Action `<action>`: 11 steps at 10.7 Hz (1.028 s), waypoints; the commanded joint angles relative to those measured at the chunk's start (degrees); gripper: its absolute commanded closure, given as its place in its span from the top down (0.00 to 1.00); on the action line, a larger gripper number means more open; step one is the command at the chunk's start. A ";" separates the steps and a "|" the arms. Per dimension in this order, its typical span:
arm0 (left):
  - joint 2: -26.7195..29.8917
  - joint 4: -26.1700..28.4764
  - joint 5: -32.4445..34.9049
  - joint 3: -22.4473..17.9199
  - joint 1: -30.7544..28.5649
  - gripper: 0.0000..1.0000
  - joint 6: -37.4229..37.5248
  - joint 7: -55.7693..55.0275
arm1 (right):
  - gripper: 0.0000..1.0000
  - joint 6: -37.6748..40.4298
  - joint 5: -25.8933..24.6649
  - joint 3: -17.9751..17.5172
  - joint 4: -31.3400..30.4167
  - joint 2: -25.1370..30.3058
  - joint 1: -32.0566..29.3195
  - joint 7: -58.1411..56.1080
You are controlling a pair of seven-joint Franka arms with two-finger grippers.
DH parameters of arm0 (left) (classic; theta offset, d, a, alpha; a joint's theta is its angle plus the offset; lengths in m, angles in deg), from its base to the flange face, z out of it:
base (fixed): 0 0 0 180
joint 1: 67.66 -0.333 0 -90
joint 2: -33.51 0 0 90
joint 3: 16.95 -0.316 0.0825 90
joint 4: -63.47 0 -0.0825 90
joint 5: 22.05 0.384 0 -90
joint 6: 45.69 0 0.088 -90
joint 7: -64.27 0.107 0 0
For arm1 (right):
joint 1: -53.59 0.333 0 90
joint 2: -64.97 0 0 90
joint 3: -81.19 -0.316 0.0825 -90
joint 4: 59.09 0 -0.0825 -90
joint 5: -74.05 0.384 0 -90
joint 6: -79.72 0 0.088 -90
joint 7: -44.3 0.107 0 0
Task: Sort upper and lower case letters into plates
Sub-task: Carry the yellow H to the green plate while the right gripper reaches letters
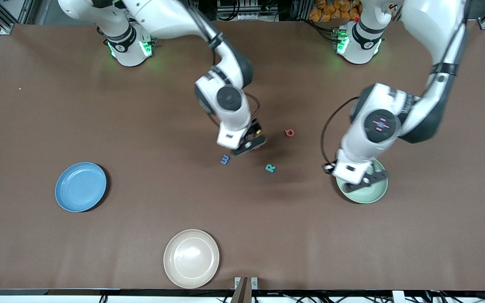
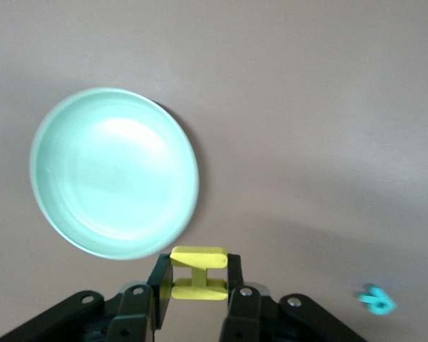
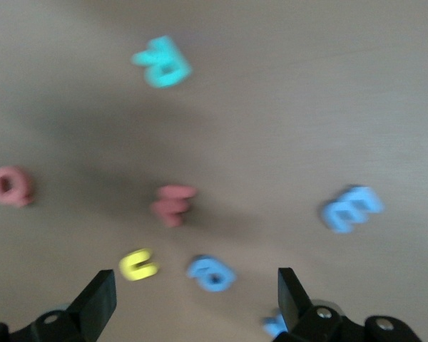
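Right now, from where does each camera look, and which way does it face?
Front view: high across the table, facing both arms, the letters and the blue plate.
Left wrist view: looks down over the mint plate; left end effector grips a yellow letter.
Right wrist view: looks down on scattered letters; right end effector open.
Shared: the teal letter R appears in all three.

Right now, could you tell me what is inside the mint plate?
Nothing: in the left wrist view the mint plate is bare. The left gripper holds a yellow letter above it. From the front, the arm covers part of the plate.
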 commanded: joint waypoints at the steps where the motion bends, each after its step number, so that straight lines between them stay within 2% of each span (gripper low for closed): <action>1: -0.78 2.39 1.05 0.67 -4.39 0.00 0.97 6.94 | 1.00 -1.97 -1.80 0.62 0.93 -1.84 3.20 -7.83; 2: -2.44 2.66 1.14 0.67 -6.50 0.10 0.88 7.58 | 1.00 -2.94 -2.94 0.62 0.93 -2.89 4.43 -9.09; 4: -7.09 1.96 1.14 0.67 -9.93 0.31 -1.13 10.46 | 1.00 -6.27 -9.42 0.62 0.93 -5.17 5.06 -9.97; 6: -8.43 1.87 1.05 0.67 -11.00 0.48 -2.63 12.59 | 1.00 -9.61 -10.33 0.62 0.93 -6.67 4.53 -14.96; 7: -8.43 1.70 1.05 0.67 -10.83 0.66 -2.63 12.68 | 1.00 -10.24 -10.07 0.62 1.01 -7.11 4.36 -16.12; 8: -8.43 1.26 1.05 0.67 -10.82 0.98 -2.63 12.59 | 1.00 -10.33 -9.89 0.53 1.02 -7.46 4.70 -16.04; 11: -7.74 0.91 0.96 1.46 -10.03 1.00 -2.55 11.45 | 1.00 -9.46 -9.54 0.09 0.40 -7.47 5.06 -14.91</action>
